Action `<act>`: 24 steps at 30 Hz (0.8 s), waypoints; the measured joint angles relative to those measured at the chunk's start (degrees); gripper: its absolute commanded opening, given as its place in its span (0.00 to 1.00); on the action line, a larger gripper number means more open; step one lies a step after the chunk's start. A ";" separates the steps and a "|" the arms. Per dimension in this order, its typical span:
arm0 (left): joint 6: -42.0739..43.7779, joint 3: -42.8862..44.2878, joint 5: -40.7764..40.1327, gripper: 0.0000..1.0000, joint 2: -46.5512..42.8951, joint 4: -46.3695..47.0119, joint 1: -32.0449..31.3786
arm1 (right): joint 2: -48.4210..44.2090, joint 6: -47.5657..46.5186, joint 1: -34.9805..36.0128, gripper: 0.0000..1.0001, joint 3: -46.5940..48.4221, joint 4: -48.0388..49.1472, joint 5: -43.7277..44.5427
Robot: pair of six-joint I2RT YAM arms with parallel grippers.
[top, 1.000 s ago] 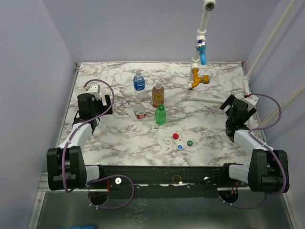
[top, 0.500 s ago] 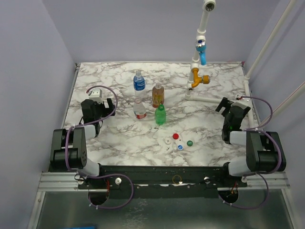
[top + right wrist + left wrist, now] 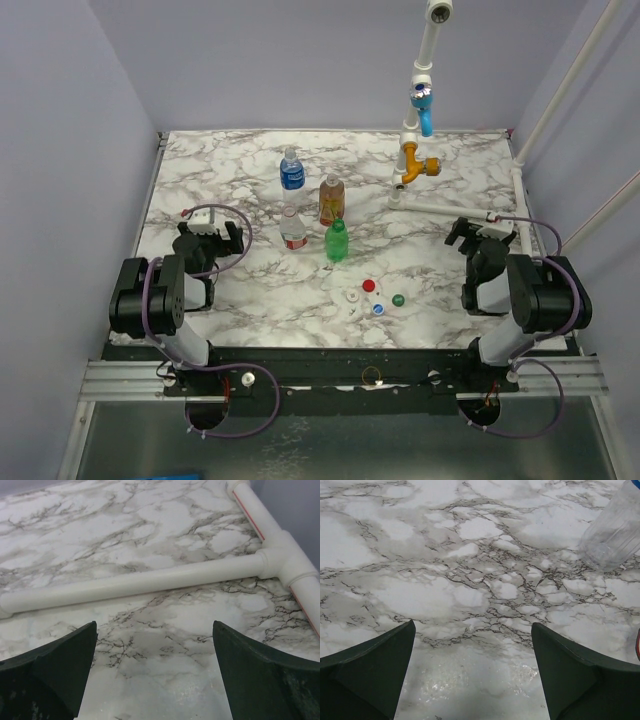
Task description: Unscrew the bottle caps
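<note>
Top external: pipes (image 3: 440, 208) right of bottles (image 3: 337, 242), seemingly apart.

— What is set at the middle of the table (image 3: 250, 300)?
— Four bottles are grouped there. The rearmost bottle (image 3: 291, 170) is placed farthest back, a second bottle (image 3: 331, 200) right of it and nearer, a third bottle (image 3: 292, 231) before the rearmost, and a fourth bottle (image 3: 336, 241) just right of the third.
— Where are the bottle caps (image 3: 368, 286) found?
— They are clustered on the table, before and right of the fourth bottle, apart from it. The pipe stand (image 3: 412, 165) is fixed behind them, at the right rear.
</note>
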 measured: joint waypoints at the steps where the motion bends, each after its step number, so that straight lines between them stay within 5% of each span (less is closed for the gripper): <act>1: -0.09 -0.76 0.00 0.99 0.83 3.39 0.00 | 0.83 -0.15 0.00 1.00 -0.33 0.87 -0.28; 24: -1.55 1.44 -1.73 0.99 3.89 6.67 -0.11 | 2.14 0.07 -0.76 1.00 1.38 2.14 -2.62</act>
